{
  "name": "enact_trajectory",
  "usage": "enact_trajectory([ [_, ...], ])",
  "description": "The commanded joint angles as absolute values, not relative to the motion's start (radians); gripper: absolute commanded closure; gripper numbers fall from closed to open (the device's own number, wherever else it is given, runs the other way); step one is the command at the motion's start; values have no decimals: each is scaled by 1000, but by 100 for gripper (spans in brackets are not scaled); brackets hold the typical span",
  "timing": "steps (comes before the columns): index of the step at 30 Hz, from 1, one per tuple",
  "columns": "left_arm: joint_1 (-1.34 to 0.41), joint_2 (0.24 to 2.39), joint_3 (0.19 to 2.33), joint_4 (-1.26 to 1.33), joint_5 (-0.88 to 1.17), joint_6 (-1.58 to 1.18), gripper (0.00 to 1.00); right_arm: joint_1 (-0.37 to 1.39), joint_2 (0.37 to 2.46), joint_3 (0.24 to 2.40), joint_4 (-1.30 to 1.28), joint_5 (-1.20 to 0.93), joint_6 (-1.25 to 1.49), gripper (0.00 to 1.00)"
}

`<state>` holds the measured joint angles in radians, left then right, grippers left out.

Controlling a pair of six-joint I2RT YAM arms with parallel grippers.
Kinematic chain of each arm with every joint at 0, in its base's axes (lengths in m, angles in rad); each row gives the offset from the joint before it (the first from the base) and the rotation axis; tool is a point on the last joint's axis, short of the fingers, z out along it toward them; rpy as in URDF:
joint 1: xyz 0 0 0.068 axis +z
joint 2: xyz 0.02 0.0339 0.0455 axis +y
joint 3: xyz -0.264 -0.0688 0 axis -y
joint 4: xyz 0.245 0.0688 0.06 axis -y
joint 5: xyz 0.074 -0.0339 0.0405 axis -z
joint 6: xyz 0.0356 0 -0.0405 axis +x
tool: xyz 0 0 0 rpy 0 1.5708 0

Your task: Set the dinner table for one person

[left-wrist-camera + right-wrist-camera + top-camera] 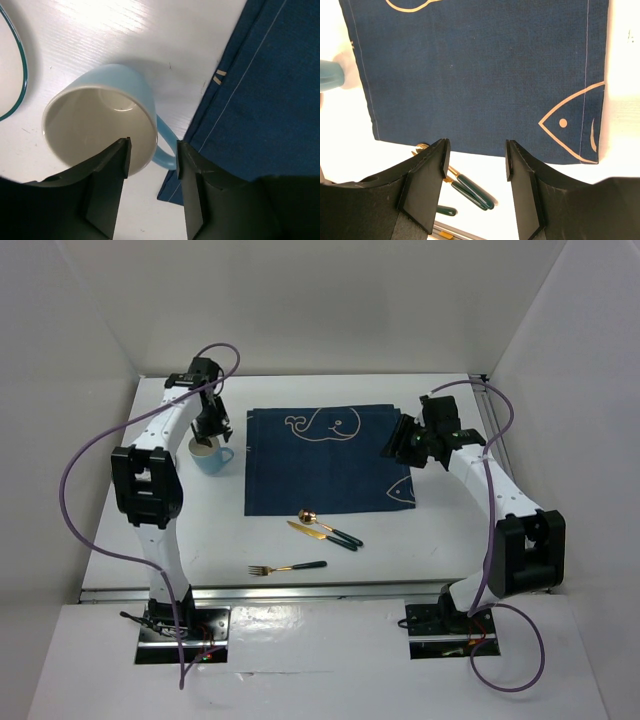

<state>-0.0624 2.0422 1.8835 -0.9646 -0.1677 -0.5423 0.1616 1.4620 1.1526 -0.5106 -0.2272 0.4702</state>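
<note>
Left fingers [107,190] stood spread astride the rim of the mug [100,112] and right fingers [425,185] spread above the blue cloth [470,75] — white surface [400,555], plain white walls [330,300].

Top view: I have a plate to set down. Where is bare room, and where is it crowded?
The middle of the placemat is bare. The dinner table is free near-right of it and along the far edge. Crowded: left of it, the left gripper over the mug; its near side, with spoon, knife and fork; the right gripper overhangs its right edge.
</note>
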Motion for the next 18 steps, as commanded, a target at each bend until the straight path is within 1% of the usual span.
enact_trajectory([
  [1,-63,2086,1928,-954,-204,-554,43,173,1459,1198,-522,-219,462,41],
  [2,-63,2100,1940,-954,-204,-554,49,173,1459,1207,-522,-210,462,41],
  [7,-63,2131,1980,-954,-192,-534,65,173,1459,1207,-531,-210,462,41],
  [8,-63,2131,1993,-963,-192,-534,70,173,1468,1207,-531,-210,462,41],
  [9,-63,2131,1993,-963,-202,-534,83,173,1468,1207,-531,-210,462,41],
  [11,-72,2121,2003,-972,-202,-525,97,173,1468,1207,-531,-210,462,41],
  [12,-72,2105,2016,-973,-202,-502,100,173,1468,1207,-531,-210,462,41],
  [15,-101,2063,2045,-1000,-166,-466,100,173,1479,1220,-541,-210,462,41],
  [18,-187,2010,2069,-1029,-167,-414,100,173,1488,1229,-541,-201,462,41],
])
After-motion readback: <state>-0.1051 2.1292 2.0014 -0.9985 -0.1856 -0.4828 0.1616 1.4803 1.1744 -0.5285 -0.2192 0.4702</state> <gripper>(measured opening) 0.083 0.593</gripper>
